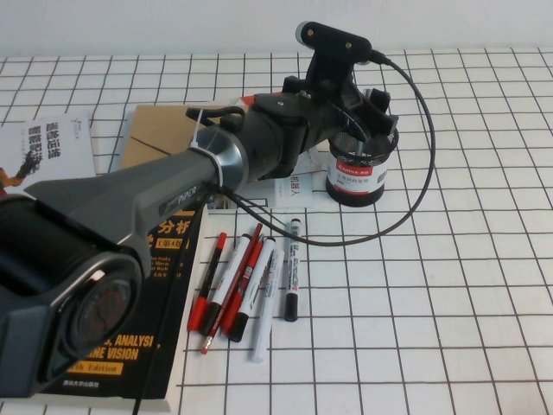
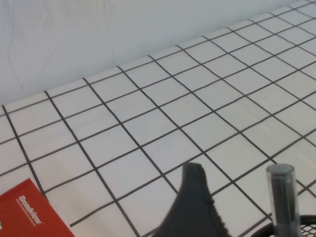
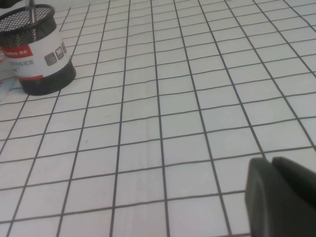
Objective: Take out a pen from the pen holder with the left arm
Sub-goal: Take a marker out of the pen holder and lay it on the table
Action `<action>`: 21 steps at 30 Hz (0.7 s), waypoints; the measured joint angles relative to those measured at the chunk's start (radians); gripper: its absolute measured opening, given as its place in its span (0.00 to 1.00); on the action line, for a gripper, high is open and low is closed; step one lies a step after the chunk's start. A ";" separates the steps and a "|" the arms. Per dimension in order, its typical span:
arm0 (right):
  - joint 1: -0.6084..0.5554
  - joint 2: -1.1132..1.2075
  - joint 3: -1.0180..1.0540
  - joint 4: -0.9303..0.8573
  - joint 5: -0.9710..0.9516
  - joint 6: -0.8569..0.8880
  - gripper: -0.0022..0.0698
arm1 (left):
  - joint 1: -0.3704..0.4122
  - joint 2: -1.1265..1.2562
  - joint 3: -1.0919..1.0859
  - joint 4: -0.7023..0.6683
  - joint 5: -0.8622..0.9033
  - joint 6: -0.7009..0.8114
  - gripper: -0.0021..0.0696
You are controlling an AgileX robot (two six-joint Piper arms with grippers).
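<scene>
1. Currently one pen is all you can see in the pen holder. It stands upright in the black mesh cup, directly under the left claw.
2. Your left claw is released and hangs over the holder's mouth. In the left wrist view one finger shows, and the pen's top is beside it with a gap between them, not touching.
3. You have one holder: a round black mesh cup with a white label, upright on the white gridded table. The right wrist view also shows a thin stem rising from it.
4. One paper slip lies just beside the holder's foot, on the robot's-left side of the claw.
5. Back from the claw, toward the robot and slightly to its left, about six loose pens lie side by side. They overlap, so the count is not certain: red ones, white ones, one black and white.
6. Farther that way one black book lies under the left arm, just beside the pens. One brown board and one white booklet lie to the claw's left.
7. One red card shows in the left wrist view.
8. Your right claw is clenched on nothing, low over bare table, well apart from the holder.
</scene>
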State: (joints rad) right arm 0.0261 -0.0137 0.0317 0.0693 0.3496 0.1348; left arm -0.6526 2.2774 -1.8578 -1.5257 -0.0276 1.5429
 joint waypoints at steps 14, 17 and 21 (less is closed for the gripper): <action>0.000 0.000 0.000 0.000 0.000 0.000 0.01 | 0.000 0.009 -0.002 -0.046 -0.015 0.001 0.43; 0.000 0.000 0.000 0.000 0.000 0.000 0.01 | 0.000 0.009 -0.004 -0.048 -0.007 0.001 0.29; 0.000 0.000 0.000 0.000 0.000 0.000 0.01 | 0.000 0.009 -0.006 -0.048 0.013 0.001 0.12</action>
State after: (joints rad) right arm 0.0261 -0.0137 0.0317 0.0693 0.3496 0.1348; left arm -0.6526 2.2859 -1.8638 -1.5736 -0.0150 1.5436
